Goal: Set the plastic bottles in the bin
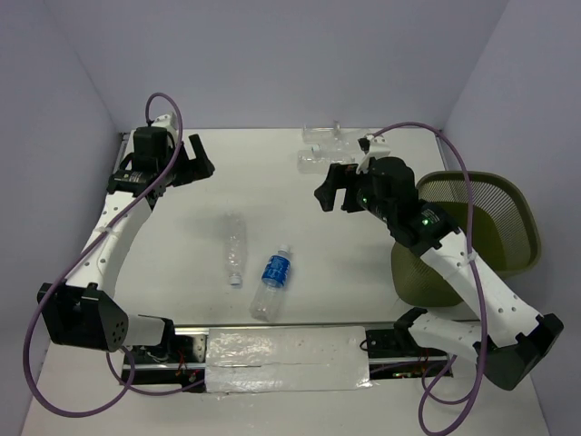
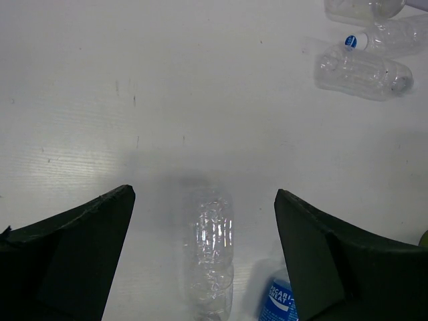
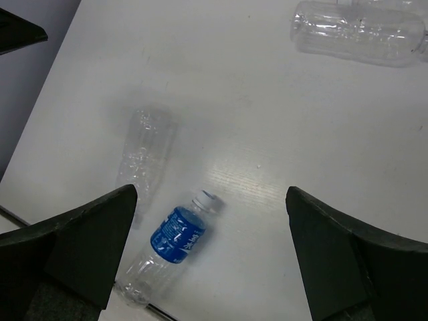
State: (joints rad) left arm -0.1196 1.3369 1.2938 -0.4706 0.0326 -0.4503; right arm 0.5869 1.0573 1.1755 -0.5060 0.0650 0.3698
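Observation:
An unlabelled clear bottle (image 1: 235, 247) and a blue-labelled, white-capped bottle (image 1: 274, 280) lie side by side on the table's near middle. More clear bottles (image 1: 316, 150) lie together at the back. The olive-green mesh bin (image 1: 508, 218) stands at the right edge, partly behind my right arm. My left gripper (image 1: 201, 163) hovers open and empty at the back left. Its wrist view shows the unlabelled bottle (image 2: 210, 257) below its jaws. My right gripper (image 1: 327, 193) is open and empty above the table, left of the bin. Its wrist view shows the blue-labelled bottle (image 3: 175, 237) below.
A taped strip (image 1: 286, 359) runs along the near edge between the arm bases. Grey walls close in the table at the back and both sides. The back bottles show at the upper right in the left wrist view (image 2: 361, 70) and in the right wrist view (image 3: 358, 33).

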